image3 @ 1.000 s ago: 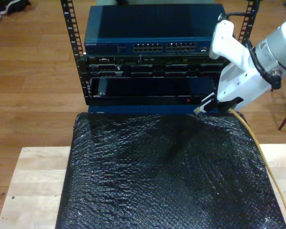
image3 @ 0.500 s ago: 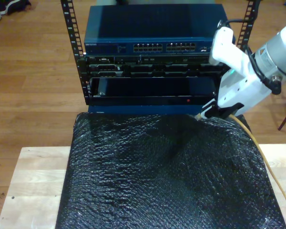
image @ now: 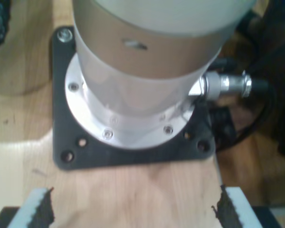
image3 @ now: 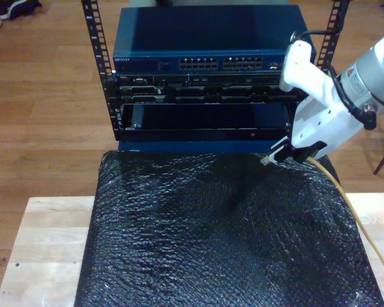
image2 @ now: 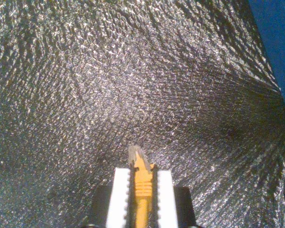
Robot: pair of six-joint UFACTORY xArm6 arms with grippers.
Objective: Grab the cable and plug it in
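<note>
A wrinkled, glossy black bubble-wrap sheet (image3: 224,236) covers the pale wooden worktop (image3: 45,249). Behind it a black rack (image3: 99,70) holds a blue network switch (image3: 205,38) with rows of ports. Toward the sheet's far corner on the exterior view's right, my second gripper (image3: 276,153) is clamped on the cable (image2: 141,187), its clear plug jutting forward just above the sheet. My first gripper (image: 133,209) stands spread wide over bare wood by a round metal arm base (image: 137,80).

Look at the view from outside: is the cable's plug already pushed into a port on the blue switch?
No: the plug hangs over the black mat in my second gripper, below the switch.
</note>
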